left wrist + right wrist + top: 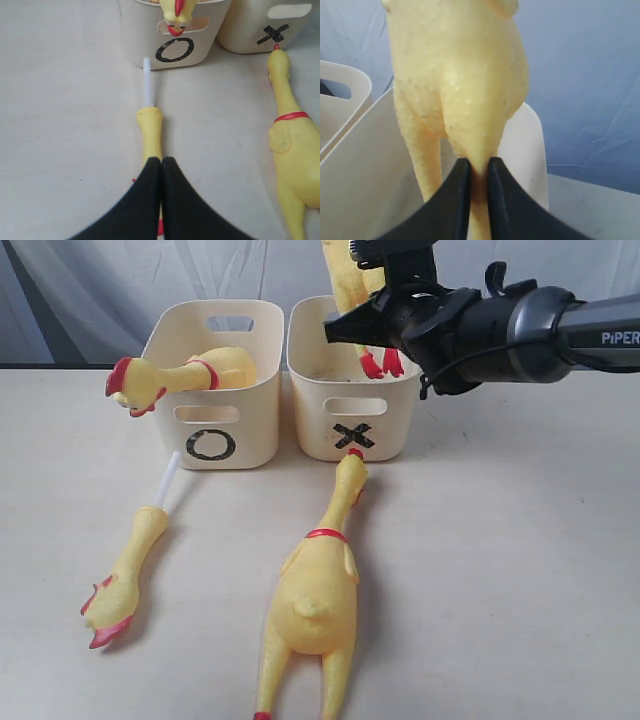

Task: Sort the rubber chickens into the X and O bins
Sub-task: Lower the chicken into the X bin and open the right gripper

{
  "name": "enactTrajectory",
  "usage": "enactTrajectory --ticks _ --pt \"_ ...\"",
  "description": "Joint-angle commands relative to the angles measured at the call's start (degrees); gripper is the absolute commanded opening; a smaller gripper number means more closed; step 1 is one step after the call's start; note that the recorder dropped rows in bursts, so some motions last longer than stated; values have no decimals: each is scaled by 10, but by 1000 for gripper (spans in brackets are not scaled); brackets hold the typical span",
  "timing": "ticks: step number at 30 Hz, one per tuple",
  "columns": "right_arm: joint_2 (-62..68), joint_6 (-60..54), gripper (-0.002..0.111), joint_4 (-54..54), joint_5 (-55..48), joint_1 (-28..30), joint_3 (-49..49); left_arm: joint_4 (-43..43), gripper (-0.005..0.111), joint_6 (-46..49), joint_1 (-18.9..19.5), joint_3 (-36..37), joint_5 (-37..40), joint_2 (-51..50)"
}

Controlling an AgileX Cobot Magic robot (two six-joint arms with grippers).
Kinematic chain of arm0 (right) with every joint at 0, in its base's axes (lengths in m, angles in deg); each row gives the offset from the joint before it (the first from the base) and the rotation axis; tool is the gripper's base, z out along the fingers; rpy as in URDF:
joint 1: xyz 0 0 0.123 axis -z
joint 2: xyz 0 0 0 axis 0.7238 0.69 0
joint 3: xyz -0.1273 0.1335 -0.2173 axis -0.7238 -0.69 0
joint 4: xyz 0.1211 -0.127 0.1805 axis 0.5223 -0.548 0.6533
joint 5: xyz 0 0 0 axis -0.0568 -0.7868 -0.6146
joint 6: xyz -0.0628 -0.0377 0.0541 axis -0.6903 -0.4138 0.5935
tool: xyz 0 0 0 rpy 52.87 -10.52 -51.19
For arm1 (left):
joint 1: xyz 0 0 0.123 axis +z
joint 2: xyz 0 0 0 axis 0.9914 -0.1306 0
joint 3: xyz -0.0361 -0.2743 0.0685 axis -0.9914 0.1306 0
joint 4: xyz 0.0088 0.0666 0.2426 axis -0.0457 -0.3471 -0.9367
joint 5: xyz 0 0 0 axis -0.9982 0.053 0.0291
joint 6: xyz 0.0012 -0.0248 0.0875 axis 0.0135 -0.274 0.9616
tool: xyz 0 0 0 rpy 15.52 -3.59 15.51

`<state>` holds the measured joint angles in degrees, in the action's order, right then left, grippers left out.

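Right fingers (452, 200) pinch one leg of a yellow rubber chicken (460, 75) — it hangs feet-down over the cream plastic tub marked X (320, 430). Left fingers (137, 205) sit pressed together above the thin yellow chicken with the white tube (150, 130) on the tabletop (500, 540). A second yellow chicken (190, 372) lies in the cream O tub (255, 420), head over the rim — the biggest chicken (315, 600) lies head toward the X tub's front.

Right arm (530, 330): dark grey tube, white PiPER lettering (620, 338), black cable (455, 365); left end effector fingers (140, 210) black, tapered.
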<state>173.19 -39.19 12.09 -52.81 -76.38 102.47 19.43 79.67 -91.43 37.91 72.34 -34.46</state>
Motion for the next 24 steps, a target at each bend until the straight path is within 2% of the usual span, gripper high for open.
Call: enactTrajectory --ticks 1,17,24 --pt "4 -21 -1 -4 -15 3 6 3 0 3 -3 3 0 3" --pt "40 -27 -1 4 -27 3 6 3 0 5 -3 3 1 3" --pt "40 -27 21 6 -27 3 6 3 0 7 -3 3 1 3"
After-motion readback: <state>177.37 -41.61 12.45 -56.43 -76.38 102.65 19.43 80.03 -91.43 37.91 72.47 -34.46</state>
